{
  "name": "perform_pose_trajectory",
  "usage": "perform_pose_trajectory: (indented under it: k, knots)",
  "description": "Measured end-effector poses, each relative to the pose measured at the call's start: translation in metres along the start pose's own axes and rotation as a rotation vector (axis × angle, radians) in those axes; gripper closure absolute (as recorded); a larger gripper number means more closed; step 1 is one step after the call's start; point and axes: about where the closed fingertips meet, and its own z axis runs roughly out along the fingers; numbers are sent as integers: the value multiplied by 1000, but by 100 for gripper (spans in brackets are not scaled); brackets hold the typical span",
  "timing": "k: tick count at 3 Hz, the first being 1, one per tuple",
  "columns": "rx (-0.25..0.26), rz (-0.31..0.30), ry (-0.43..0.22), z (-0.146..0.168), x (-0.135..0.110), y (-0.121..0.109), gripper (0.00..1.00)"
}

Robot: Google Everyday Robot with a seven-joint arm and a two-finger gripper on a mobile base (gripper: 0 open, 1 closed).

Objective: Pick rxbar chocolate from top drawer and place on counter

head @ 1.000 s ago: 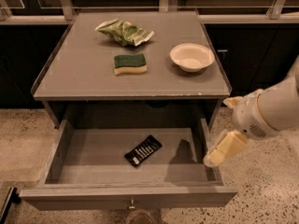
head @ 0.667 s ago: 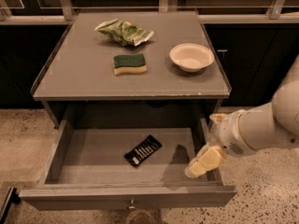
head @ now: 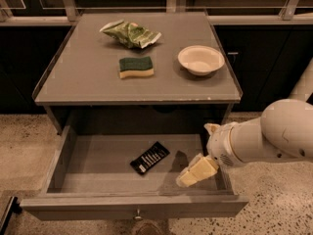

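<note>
Over the pulled-out top drawer (head: 98,166), a wide, shallow grey tray beneath the flat grey-beige square counter (head: 88,84), we see the robot's bulky white arm (head: 274,136) reach in from the right. Its cream-coloured gripper (head: 195,171) hangs low by the drawer's right side; it is fully open. The rxbar chocolate (head: 149,157), a small flat black wrapper bar with white print, lies askew mid-floor, near the gripper but apart from it. We judge the thick arm could clip the drawer's low right wall or the counter's raised rim. The thin bar, flush on a smooth floor, may skid away rather than lift. On the matte counter sit a round, smooth white bowl (head: 201,59), a crinkled green snack bag (head: 131,33) and a spongy green-and-yellow block (head: 136,66).
</note>
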Motion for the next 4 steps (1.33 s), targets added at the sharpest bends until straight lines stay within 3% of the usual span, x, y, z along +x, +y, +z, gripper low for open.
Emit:
perform_pose_trajectory:
  k: [1, 2, 4]
  knots:
    - [11, 26, -15, 0, 3, 1, 0]
    - [-7, 24, -66, 28, -11, -1, 0]
    - [-73, -58, -174, 100, -60, 10, 0]
